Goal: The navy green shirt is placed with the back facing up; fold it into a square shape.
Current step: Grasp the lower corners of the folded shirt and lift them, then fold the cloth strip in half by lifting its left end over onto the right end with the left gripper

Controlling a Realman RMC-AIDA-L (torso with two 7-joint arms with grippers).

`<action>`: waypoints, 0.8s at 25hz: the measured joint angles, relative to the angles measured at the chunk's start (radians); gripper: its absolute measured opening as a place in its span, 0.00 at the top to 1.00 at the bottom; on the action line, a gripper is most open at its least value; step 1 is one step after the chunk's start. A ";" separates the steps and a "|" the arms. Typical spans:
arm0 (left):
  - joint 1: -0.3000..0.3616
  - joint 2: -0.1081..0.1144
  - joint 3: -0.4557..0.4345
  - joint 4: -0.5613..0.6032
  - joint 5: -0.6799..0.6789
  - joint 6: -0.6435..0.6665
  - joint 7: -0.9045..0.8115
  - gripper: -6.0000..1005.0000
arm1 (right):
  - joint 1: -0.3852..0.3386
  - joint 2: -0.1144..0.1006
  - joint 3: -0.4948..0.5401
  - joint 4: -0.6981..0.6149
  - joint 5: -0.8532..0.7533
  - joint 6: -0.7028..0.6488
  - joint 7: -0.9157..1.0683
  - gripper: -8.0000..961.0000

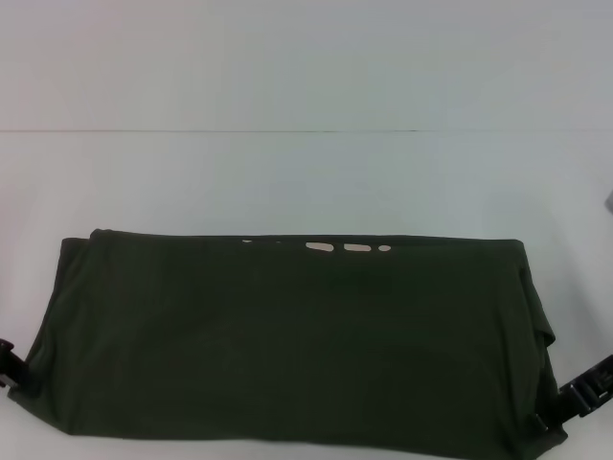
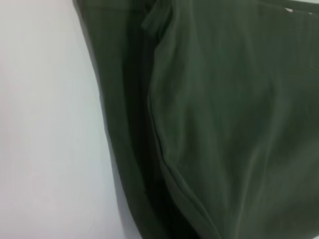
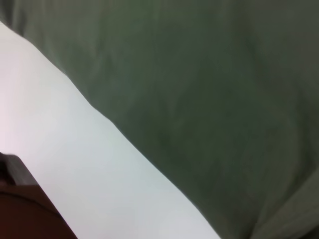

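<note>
The navy green shirt [image 1: 287, 335] lies on the white table as a wide folded band, with a few cream bits of lettering [image 1: 345, 247] showing along its far edge. My left gripper [image 1: 11, 362] is at the shirt's near left corner. My right gripper [image 1: 579, 395] is at its near right corner. Only black parts of each show at the cloth's edge. The left wrist view shows folded layers of the shirt [image 2: 224, 124] beside bare table. The right wrist view shows the shirt's plain cloth [image 3: 209, 89] and its straight edge.
The white table [image 1: 306, 182] stretches bare beyond the shirt to a seam line at the back. A dark object [image 1: 609, 199] shows at the far right edge. A brown surface [image 3: 20, 209] shows past the table's edge in the right wrist view.
</note>
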 joint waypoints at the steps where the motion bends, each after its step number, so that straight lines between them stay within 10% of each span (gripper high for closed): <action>1: 0.000 0.000 -0.002 0.000 0.000 -0.001 0.000 0.98 | 0.001 -0.001 0.018 -0.013 0.001 -0.012 -0.003 0.81; 20: 0.003 -0.001 -0.012 0.000 -0.001 -0.017 -0.006 0.98 | -0.004 -0.041 0.169 -0.110 0.172 -0.092 -0.142 0.06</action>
